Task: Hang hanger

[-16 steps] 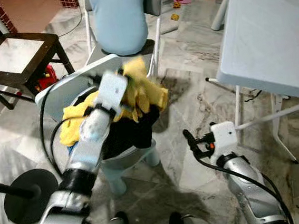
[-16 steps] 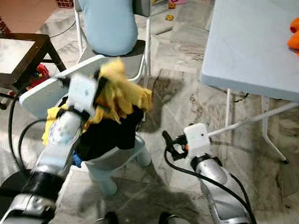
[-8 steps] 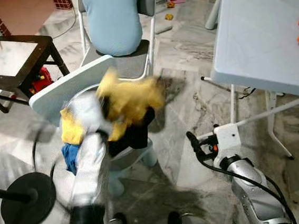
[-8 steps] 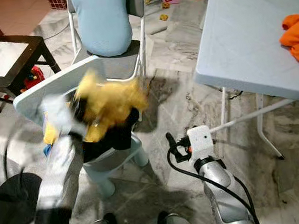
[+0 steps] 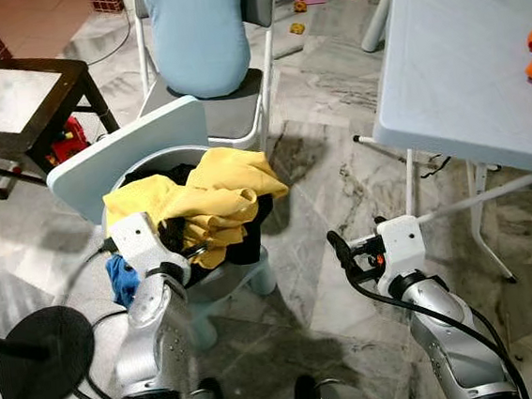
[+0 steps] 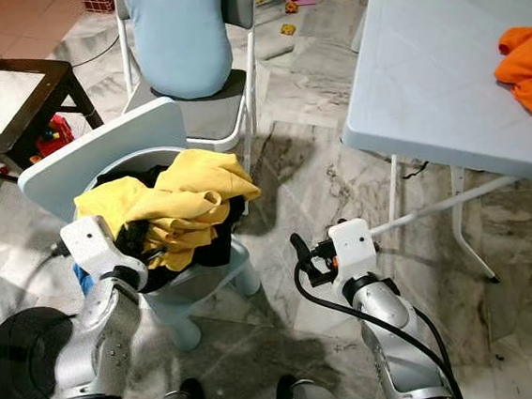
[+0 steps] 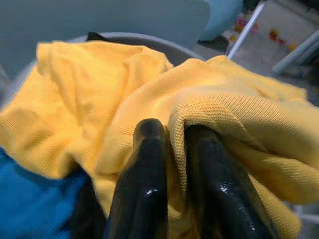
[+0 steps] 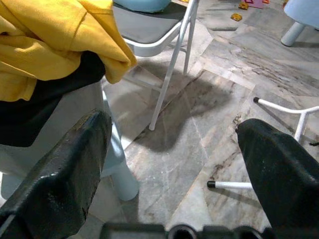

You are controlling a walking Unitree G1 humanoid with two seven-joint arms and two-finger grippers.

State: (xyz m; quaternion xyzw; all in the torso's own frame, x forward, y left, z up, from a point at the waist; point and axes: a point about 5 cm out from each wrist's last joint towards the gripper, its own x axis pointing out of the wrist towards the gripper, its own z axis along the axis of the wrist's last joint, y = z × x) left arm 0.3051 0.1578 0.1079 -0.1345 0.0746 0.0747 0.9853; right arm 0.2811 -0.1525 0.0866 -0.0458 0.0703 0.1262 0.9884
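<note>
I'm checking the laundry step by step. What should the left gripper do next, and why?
Probably let go of the yellow garment and back away. The left gripper is shut on a fold of it, and the garment lies on top of dark clothes in the basket, so it can stay there.

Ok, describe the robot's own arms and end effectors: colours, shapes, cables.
Both arms are silver metal tubes with black joint bands. Each wrist carries a boxy white housing, and looping black cables run alongside. The left end effector and the right end effector each have two long glossy black fingers.
</note>
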